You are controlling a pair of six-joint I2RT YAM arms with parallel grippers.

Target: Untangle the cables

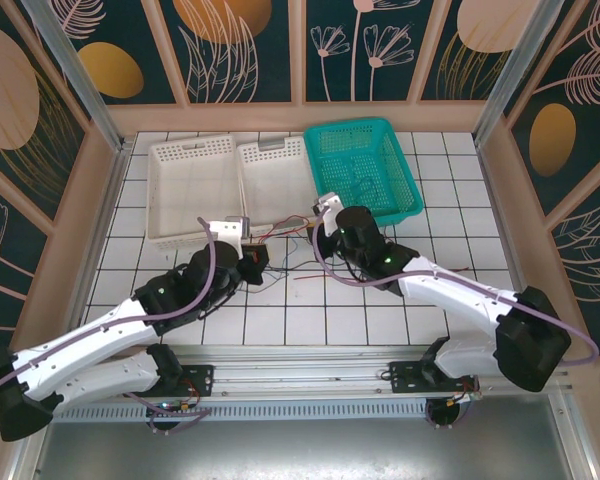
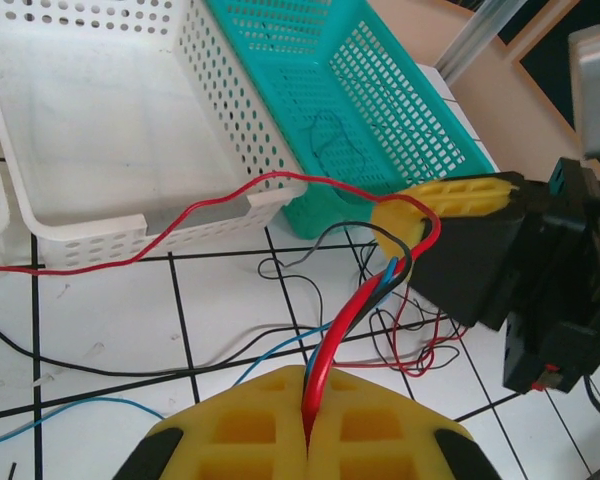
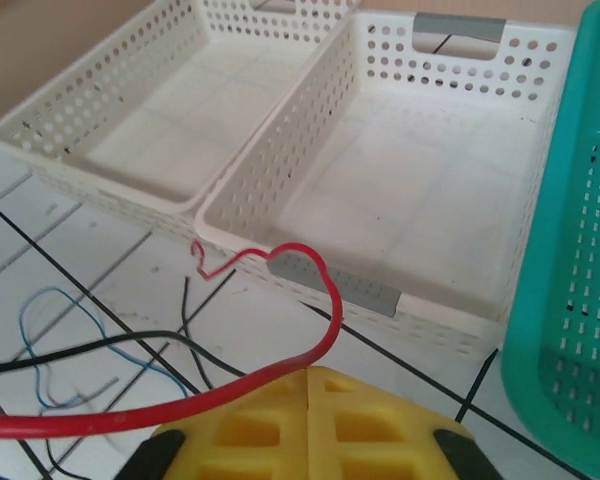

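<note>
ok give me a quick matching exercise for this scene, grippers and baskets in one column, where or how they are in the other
1 left gripper
2 right gripper
3 teal basket
4 white baskets

a thin dark cable lying inside
b shut on cables, by the teal basket's near corner
c shut on cables, in front of the white baskets
d pair side by side, left of the teal one

Pairs: 1c, 2b, 3a, 4d
</note>
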